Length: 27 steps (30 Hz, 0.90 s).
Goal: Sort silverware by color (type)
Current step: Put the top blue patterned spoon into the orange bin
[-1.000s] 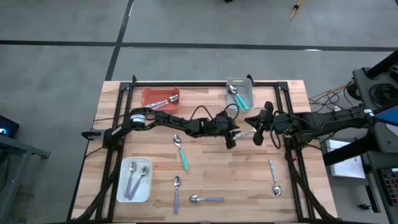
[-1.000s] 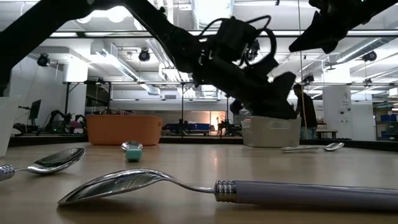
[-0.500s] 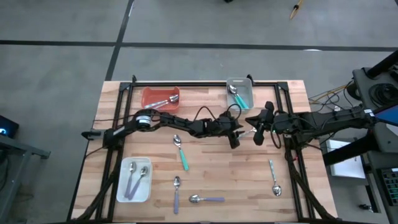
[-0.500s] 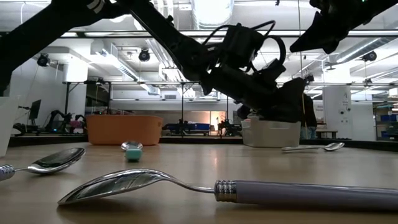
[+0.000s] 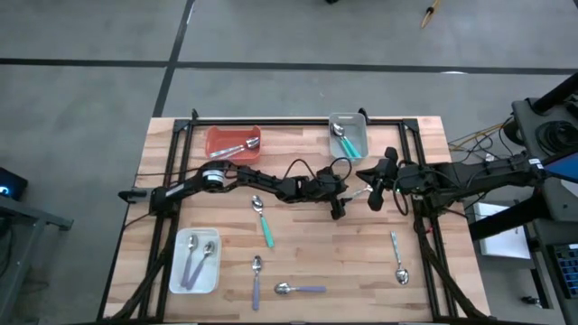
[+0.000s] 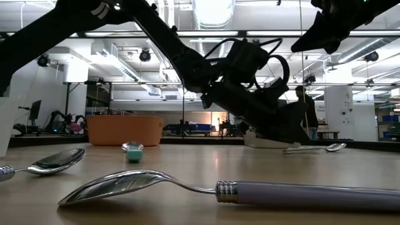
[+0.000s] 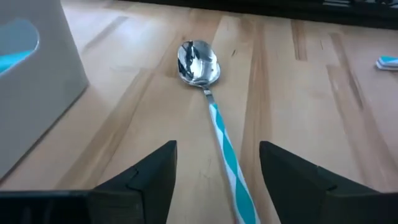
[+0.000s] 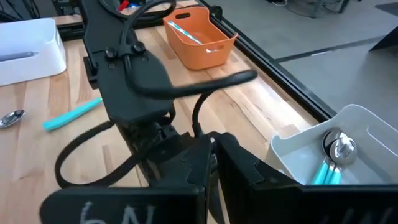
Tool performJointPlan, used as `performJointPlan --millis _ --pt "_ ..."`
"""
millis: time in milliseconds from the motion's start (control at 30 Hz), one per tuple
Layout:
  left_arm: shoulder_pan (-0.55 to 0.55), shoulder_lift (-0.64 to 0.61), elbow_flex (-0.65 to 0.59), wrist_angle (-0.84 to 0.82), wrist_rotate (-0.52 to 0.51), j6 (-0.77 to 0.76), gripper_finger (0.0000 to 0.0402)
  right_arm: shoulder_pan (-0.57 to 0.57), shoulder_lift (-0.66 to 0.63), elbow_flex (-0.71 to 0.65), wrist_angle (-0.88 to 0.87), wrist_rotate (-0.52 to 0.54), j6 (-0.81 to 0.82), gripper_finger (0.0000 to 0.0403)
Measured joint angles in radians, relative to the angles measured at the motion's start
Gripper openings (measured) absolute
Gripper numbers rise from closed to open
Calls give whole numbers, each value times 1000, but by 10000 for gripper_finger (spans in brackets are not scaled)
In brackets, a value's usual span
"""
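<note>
Striped teal spoon, handle end cut off between open left tool fingers.

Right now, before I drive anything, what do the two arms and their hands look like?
Both arms are dark, slim and jointed. The left arm has a silvery ring near its elbow and loose black cables looping above its wrist. The left hand ends in two black, wedge-shaped fingers. The right arm is black too; the right hand shows matte black angular fingers and white lettering on its housing.

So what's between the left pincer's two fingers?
In the left wrist view, a spoon with a teal-and-white striped handle lies on the wooden table, running between the open left pincer fingers.
</note>
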Motion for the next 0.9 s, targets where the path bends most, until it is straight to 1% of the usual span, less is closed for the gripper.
performJointPlan --millis 500,700,900 --pt "2 38 5 -31 0 7 204 0 0 0 2 0 0 18" --pt "5 41 5 -64 -12 0 184 0 0 0 2 0 -1 18" --pt "6 30 6 -131 -19 -1 151 0 0 0 2 0 -2 18"
